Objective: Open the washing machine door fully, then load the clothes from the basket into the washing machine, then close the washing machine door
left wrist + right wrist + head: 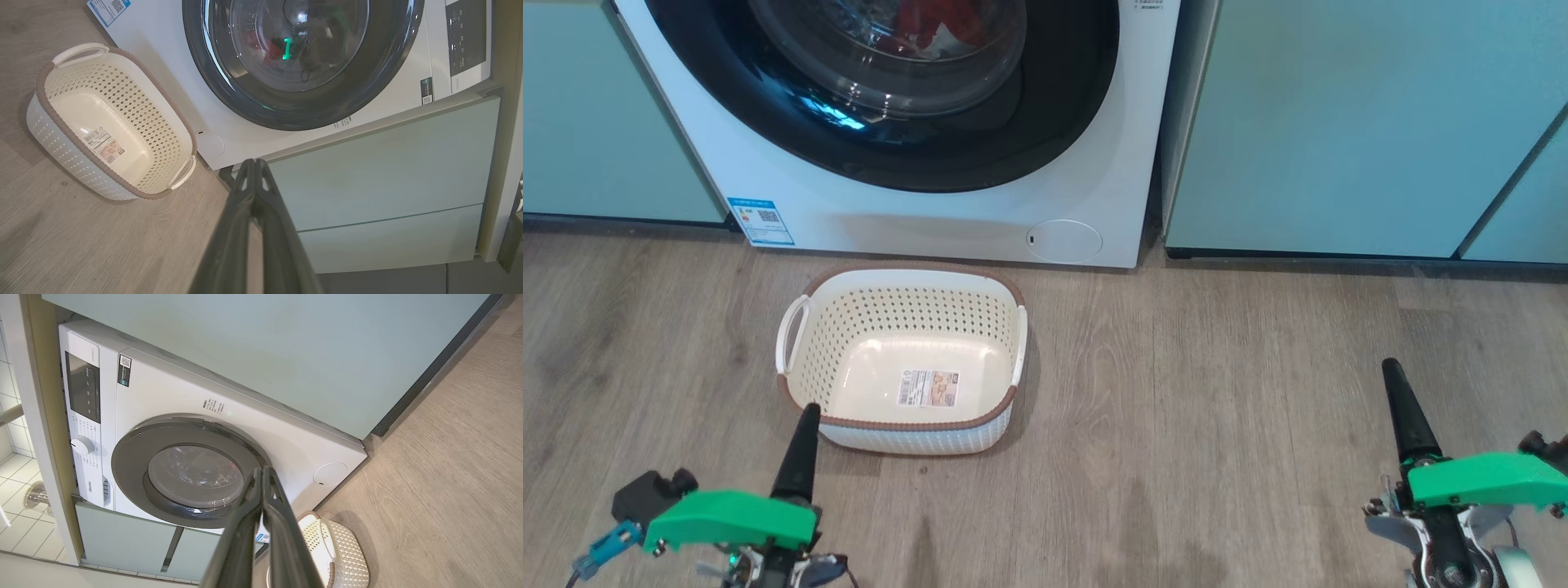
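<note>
Down low on the left, the left claw is nearest, pinched tight shut with nothing in it, its tip just beside the near left corner of the basket. That basket sits on the wood floor right in front of the washing machine. It has no clothes in it, just a paper label on its bottom. It looks light and stiff, easy to lift by a white side handle. Up behind it, the washing machine door looks shut flat on the front. Its black rim is shiny and likely slippery, and the door is likely heavy and hard, so a claw would need to hook its edge; I cannot make out a handle. Behind the glass is something red with a bit of white. I think it is the clothes, though the head view cuts them off. They would be soft, light and floppy, best pinched at a fold. Far right, the right claw is shut tight too, holding nothing, well apart from everything.
</note>
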Available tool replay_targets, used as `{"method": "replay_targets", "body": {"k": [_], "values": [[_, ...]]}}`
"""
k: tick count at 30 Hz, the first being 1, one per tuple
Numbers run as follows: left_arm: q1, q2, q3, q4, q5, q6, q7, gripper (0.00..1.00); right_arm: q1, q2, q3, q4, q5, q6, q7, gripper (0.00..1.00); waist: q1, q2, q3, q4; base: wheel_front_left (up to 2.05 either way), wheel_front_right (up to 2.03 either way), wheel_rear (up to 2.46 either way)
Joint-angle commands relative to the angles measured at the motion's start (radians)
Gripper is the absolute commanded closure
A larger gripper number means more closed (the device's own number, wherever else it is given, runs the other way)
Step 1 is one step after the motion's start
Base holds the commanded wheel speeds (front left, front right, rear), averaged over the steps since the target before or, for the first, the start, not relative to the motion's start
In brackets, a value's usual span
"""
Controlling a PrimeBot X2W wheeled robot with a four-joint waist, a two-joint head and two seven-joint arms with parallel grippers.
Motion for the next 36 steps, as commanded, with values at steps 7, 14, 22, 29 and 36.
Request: {"method": "replay_targets", "body": {"k": [7, 14, 22, 29, 36], "values": [[-0.068, 0.014, 0.05, -0.028, -0.095, -0.015, 0.026, 1.0, -0.052, 0.001, 0.004, -0.038, 0.086, 0.0, 0.027, 1.0, 0.0, 0.0, 0.0, 0.003, 0.0, 0.0, 0.0], [-0.075, 0.015, 0.066, -0.027, -0.17, -0.023, 0.046, 1.0, -0.057, 0.002, 0.001, -0.038, 0.152, 0.0, 0.048, 1.0, 0.0, 0.0, 0.0, 0.006, 0.0, 0.0, 0.0], [-0.083, 0.015, 0.084, -0.025, -0.255, -0.033, 0.069, 1.0, -0.063, 0.002, -0.003, -0.039, 0.227, 0.0, 0.071, 1.0, 0.0, 0.0, 0.0, 0.009, 0.0, 0.0, 0.0], [-0.089, 0.015, 0.098, -0.024, -0.319, -0.039, 0.087, 1.0, -0.067, 0.002, -0.006, -0.04, 0.284, 0.0, 0.089, 1.0, 0.0, 0.0, 0.0, 0.011, 0.0, 0.0, 0.0], [-0.096, 0.016, 0.114, -0.022, -0.393, -0.047, 0.107, 1.0, -0.072, 0.003, -0.009, -0.04, 0.35, 0.0, 0.11, 1.0, 0.0, 0.0, 0.0, 0.014, 0.0, 0.0, 0.0]]}}
